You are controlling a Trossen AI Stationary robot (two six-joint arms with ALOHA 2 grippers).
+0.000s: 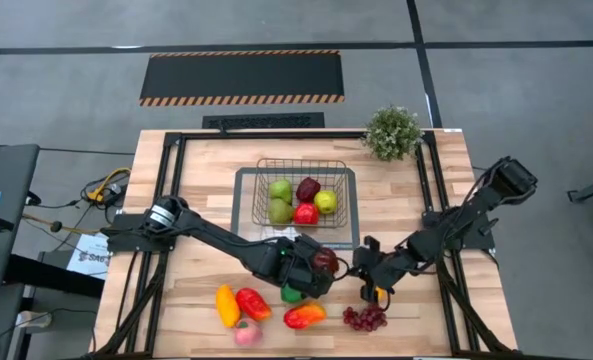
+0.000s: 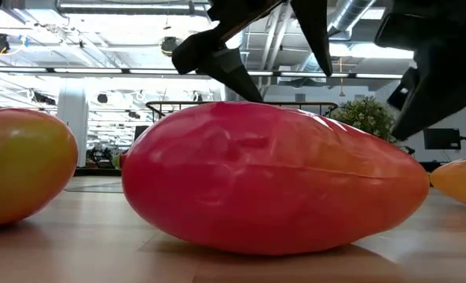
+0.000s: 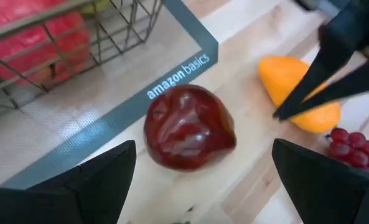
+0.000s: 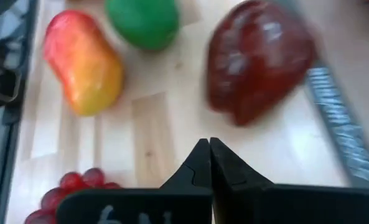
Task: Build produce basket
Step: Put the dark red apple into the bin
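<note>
In the low view a red-orange mango point(image 2: 272, 181) fills most of the picture and hides the table behind it; a second red-yellow fruit point(image 2: 24, 165) is cut off at the edge, and dark arm parts show above. The high view alone shows the layout: a yellow fruit point(image 1: 226, 304), a red-yellow fruit point(image 1: 253, 303), a pink fruit point(image 1: 247, 334) and a grape bunch point(image 1: 364, 318) lie along the near table edge. The left gripper point(image 1: 316, 272) hovers over a glossy maroon fruit point(image 3: 189, 126), fingers point(image 3: 91, 180) spread wide on either side, not touching it; the fruit rests on the wood just beside the grey tray point(image 3: 172, 71). The right gripper point(image 4: 210, 163) is closed, empty, fingertips pressed together, near the grapes. Farther back, the wire basket point(image 1: 342, 170) stands on the tray, holding two green fruits, a maroon, a red and a yellow-green one. A potted plant point(image 1: 392, 131) stands at the far edge.
</note>
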